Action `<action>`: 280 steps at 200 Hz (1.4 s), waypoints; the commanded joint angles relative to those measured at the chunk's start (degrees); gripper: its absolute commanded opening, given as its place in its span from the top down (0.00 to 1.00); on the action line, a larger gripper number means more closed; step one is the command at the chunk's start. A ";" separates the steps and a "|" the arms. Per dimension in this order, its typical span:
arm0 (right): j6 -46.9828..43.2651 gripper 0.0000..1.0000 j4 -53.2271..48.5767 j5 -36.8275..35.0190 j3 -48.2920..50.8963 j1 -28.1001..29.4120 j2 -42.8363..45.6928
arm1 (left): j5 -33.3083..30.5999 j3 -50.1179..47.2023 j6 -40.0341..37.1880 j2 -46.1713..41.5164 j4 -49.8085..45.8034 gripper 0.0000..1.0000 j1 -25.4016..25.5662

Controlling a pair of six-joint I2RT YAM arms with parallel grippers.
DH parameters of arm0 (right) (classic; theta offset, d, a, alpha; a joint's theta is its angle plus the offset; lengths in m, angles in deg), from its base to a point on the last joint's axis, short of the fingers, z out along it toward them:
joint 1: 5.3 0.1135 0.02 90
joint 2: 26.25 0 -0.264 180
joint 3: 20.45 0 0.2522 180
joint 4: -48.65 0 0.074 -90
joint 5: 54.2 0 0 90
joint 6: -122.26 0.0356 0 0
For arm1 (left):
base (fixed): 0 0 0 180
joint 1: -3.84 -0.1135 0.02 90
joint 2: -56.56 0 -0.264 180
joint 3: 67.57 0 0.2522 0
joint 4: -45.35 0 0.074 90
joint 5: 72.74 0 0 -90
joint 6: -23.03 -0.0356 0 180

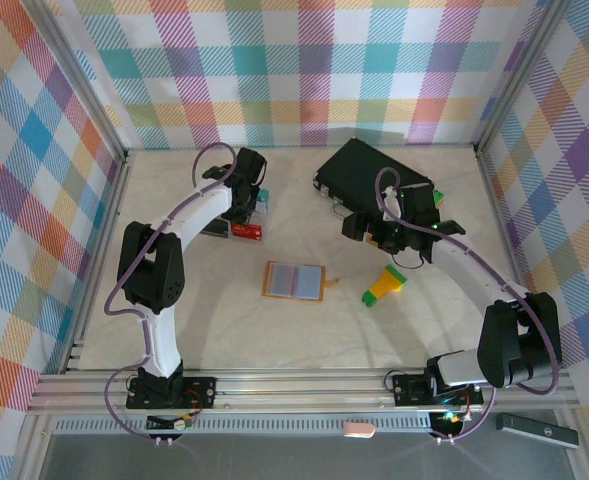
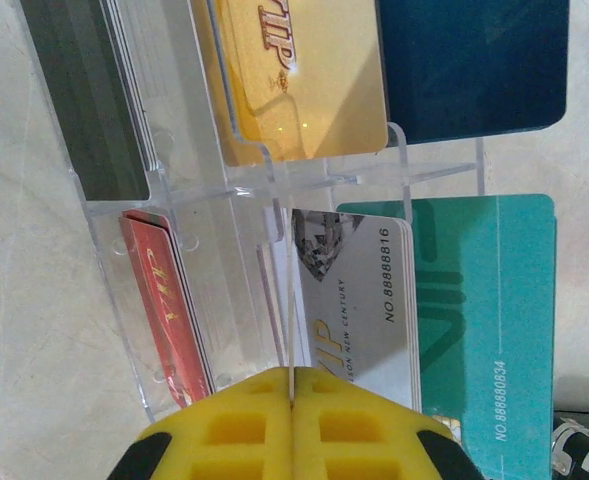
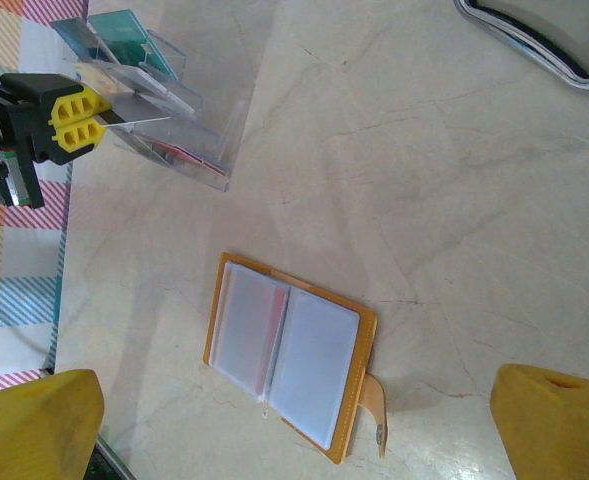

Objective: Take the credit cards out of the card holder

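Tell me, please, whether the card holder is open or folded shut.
Open: the card holder lies spread flat on the table, both inner pockets facing up, its strap unfastened.

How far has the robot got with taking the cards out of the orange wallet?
Several cards already stand in the clear rack. The left gripper is shut on another card at the rack. Left to do: the card holder lies open, and a red strip in one pocket looks like a card.
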 commanded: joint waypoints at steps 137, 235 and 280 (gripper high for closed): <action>0.43 0.01 1.61 1.60 0.82 -0.22 -0.56 | 2.29 0.93 2.90 -0.09 4.45 0.95 0.33; 0.63 0.01 1.99 1.85 1.17 -0.24 -0.87 | 0.78 -1.49 5.39 -2.19 6.45 0.98 0.24; 0.74 0.01 2.66 2.49 1.26 -0.22 -1.76 | 1.15 -2.01 8.47 -1.04 7.62 1.00 0.31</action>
